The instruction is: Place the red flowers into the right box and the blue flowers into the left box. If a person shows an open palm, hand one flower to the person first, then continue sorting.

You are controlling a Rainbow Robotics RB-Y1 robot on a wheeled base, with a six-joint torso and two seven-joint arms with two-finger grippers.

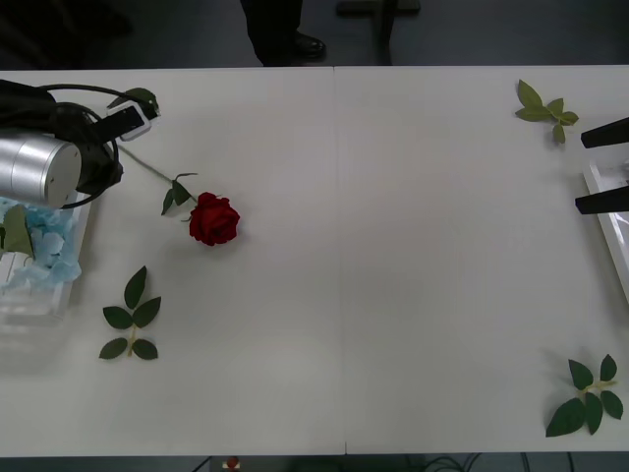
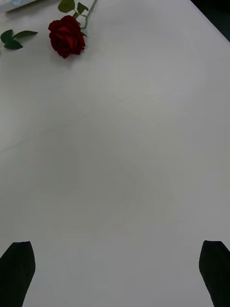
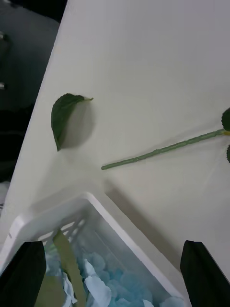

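The left gripper (image 3: 112, 273) hangs with its black fingers (image 3: 21, 273) spread apart and empty over the corner of the left box (image 3: 127, 218), where the blue flowers (image 3: 103, 288) lie. The right gripper (image 1: 601, 167) waits at the far right of the surface, fingers (image 2: 215, 271) likewise spread and empty, beside the rim of the right box (image 1: 611, 228).

One red rose (image 1: 213, 218) lies loose on the surface, near the left box, its stem (image 3: 163, 149) ending just beyond that box's corner. The rose belongs in the right box. A sound pickup probably closes across the stem rather than the bloom, approaching low and square to the stem.

The white surface (image 1: 393, 275) also carries scattered leaf sprigs (image 1: 131, 320) and a single leaf (image 3: 64, 117). Beyond its far edge stands a person (image 1: 280, 29) in dark trousers; no open palm is presented.
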